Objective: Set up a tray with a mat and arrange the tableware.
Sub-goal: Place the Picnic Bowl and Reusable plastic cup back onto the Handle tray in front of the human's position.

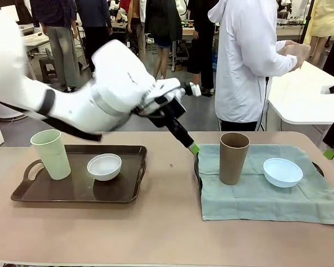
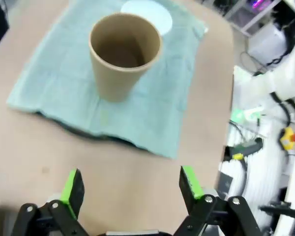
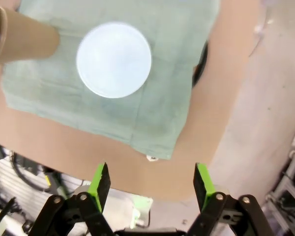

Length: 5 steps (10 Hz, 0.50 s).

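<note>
- table (image 1: pixel 167 233): tan top; it carries both trays and all the tableware.
- person (image 1: pixel 247 61): stands at the far side in a white top, both hands raised together in front of the chest, clear of the table.
- left arm (image 1: pixel 100 89): mine; it enters from the left and reaches across the middle above the table.
- mat (image 1: pixel 256 194): pale green cloth, spread flat over the right tray (image 1: pixel 197 172); that tray's dark rim shows at the mat's left edge.
- left tray (image 1: pixel 78 197): dark brown with handles, bare of any mat, well apart from the right tray.
- brown cup (image 1: pixel 234 157): upright on the left half of the mat.
- pale green cup (image 1: pixel 51 154): upright at the left end of the left tray.
- light blue bowl (image 1: pixel 283 172): on the mat, right of the brown cup and apart from it.
- white bowl (image 1: pixel 104 166): on the left tray, just beside the pale green cup.
- left claw (image 2: pixel 130 186): released, fingers spread, nothing between them; it is over bare table near the mat's left edge. neither pad touches the mat.
- right claw (image 3: pixel 151 184): released, fingers spread, nothing between them; it looks down at a corner of the mat and the table edge, the light blue bowl ahead.
</note>
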Each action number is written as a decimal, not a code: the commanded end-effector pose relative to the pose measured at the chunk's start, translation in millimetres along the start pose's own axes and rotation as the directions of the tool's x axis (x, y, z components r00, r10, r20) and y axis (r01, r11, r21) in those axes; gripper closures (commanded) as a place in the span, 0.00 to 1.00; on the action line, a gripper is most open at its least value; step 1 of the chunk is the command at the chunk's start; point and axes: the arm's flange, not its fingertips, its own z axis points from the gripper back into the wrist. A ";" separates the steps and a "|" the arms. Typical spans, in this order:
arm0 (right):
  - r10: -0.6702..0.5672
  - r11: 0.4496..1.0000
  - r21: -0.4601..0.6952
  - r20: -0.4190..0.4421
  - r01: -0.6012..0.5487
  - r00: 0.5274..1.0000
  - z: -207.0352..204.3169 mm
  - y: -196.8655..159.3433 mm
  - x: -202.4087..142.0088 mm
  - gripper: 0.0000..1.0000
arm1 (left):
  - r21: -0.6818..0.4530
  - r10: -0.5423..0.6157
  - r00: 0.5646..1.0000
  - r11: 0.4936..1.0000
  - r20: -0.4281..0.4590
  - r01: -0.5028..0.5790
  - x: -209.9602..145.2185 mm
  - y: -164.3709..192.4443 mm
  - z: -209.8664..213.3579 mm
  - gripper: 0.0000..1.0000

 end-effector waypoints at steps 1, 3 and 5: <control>-0.015 0.997 -0.079 -0.008 0.015 1.000 24.2 11.2 -1.3 0.13 | -0.051 0.171 0.975 0.982 -0.143 -0.180 29.7 -24.7 48.2 0.00; 0.021 0.995 -0.100 0.051 -0.016 0.998 47.0 24.1 -6.6 0.13 | 0.142 0.218 0.947 0.972 -0.236 -0.188 43.9 -56.7 83.9 0.00; 0.003 0.998 -0.058 0.018 -0.002 1.000 32.8 11.4 -3.3 0.13 | 0.048 0.166 0.975 0.986 -0.149 -0.160 14.8 -37.5 59.0 0.00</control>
